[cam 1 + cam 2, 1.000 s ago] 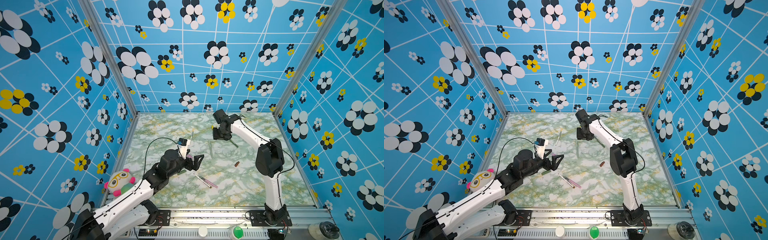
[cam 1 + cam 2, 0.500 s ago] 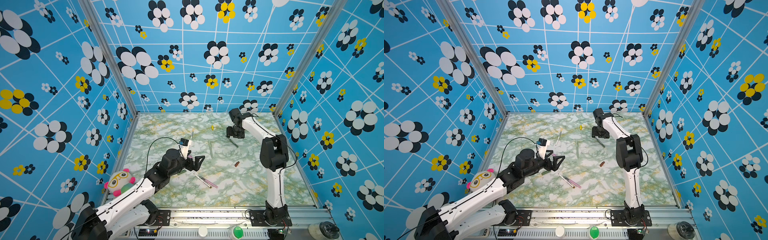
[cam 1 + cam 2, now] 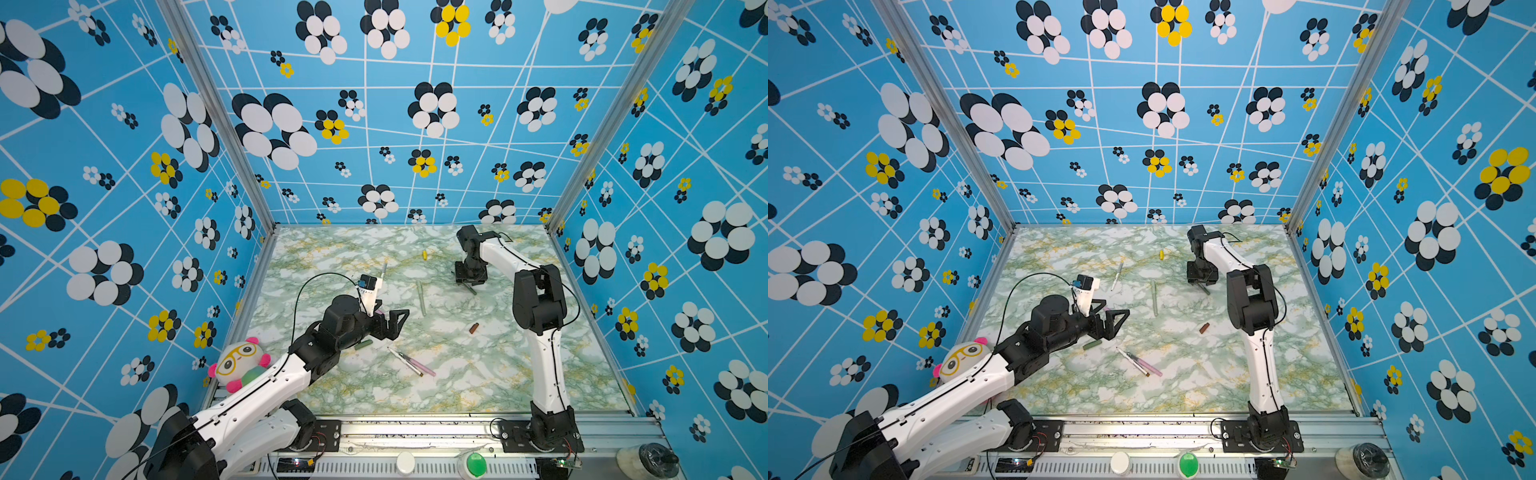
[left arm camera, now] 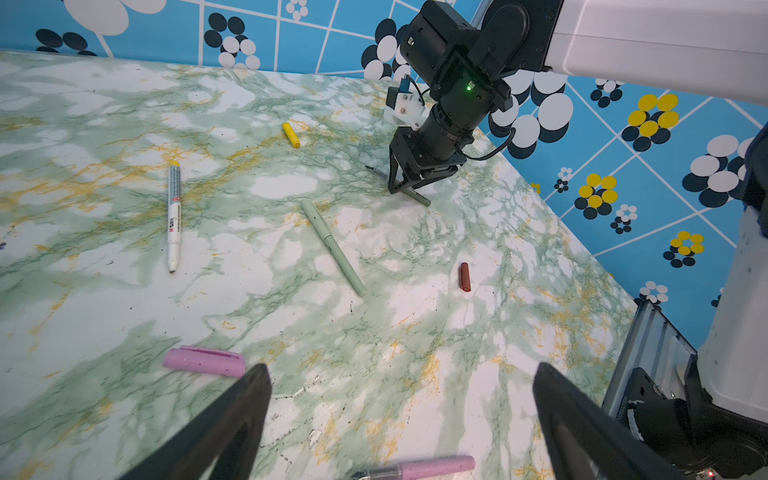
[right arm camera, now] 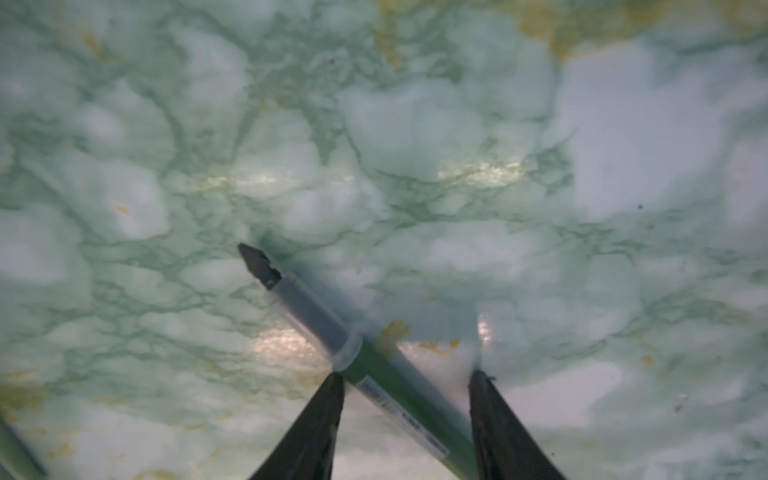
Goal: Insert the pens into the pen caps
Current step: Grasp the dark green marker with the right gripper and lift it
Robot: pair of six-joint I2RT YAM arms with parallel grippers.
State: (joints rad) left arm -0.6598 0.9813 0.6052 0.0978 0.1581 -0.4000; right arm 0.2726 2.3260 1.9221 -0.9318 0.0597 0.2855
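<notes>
dark green pen (image 5: 307, 311), label unreadable, between parted right gripper (image 5: 408, 374) jaws; left gripper (image 4: 400, 370) wide apart, empty.

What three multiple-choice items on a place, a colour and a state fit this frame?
1. Where is the yellow cap? A) on the table, toward its back edge B) at the front rail C) on a pen
2. The pen the right gripper straddles is: A) pink B) dark green C) yellow
3. The left gripper is: A) shut on a cap B) shut, empty C) wide open, empty
A: it lies loose toward the back. B: the right wrist view shows the dark green pen. C: jaws far apart, nothing between.
</notes>
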